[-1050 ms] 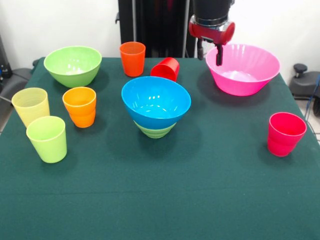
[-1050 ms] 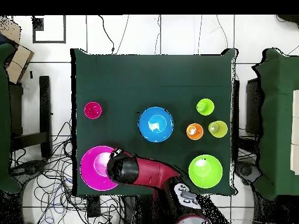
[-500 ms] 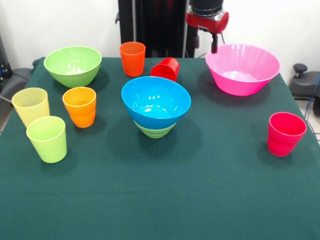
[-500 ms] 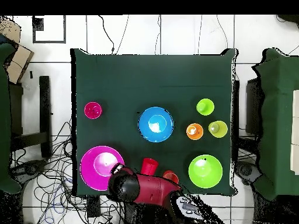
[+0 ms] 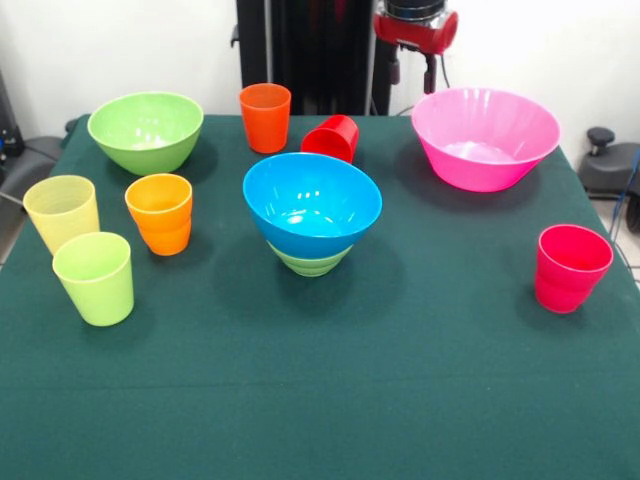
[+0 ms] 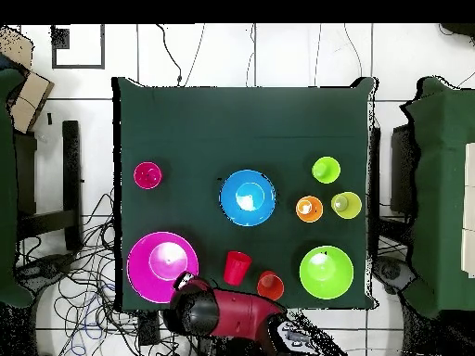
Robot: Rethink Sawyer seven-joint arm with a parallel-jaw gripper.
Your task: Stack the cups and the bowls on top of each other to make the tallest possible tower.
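Gripper [image 5: 414, 68] state: can't tell. Pink bowl [image 5: 486, 135] just below it: light, stiff, slick; pinch its thin rim.

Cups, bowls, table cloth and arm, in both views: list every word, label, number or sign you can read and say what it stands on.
None can be read.
The cups and bowls are plain coloured plastic.
The green table cloth is unmarked.
The gripper shows no legible marking.
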